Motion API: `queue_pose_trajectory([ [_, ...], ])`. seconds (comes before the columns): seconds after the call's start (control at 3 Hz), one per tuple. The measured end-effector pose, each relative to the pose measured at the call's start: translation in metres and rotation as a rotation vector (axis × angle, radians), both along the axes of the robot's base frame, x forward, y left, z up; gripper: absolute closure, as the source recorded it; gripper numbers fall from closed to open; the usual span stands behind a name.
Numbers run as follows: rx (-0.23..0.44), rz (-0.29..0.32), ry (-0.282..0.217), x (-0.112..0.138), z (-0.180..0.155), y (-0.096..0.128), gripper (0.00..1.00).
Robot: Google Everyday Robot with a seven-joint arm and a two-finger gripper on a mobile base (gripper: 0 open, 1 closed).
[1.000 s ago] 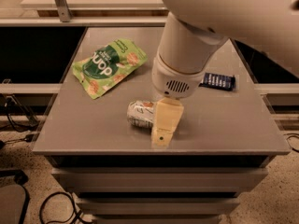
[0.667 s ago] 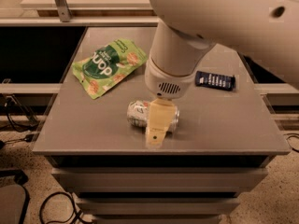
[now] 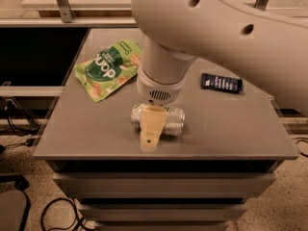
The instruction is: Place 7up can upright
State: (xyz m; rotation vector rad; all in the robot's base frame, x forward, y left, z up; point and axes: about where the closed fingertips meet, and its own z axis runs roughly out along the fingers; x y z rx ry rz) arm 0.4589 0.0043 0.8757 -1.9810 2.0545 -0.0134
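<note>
The 7up can (image 3: 171, 121) is silvery with shiny ends and lies on its side near the front edge of the grey table (image 3: 96, 134). My gripper (image 3: 153, 128) hangs from the big white arm and is right over the can's middle. One cream finger (image 3: 151, 129) shows in front of the can and covers its middle part. The other finger is hidden behind the can.
A green snack bag (image 3: 109, 69) lies at the back left of the table. A dark blue bar wrapper (image 3: 221, 83) lies at the right. The table's front edge is just below the can. Cables lie on the floor at the left.
The arm has moved left, and the gripper has come to sit over the can's middle. The can has not visibly moved.
</note>
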Motion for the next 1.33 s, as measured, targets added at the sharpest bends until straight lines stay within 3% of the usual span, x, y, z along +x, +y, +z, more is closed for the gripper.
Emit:
queue_pose_trajectory([
  [1.0,-0.095,-0.117,-0.062,0.021,-0.022,0.012,0.00],
  [1.33,-0.113,-0.147,-0.065,0.026,-0.024,0.009,0.18],
])
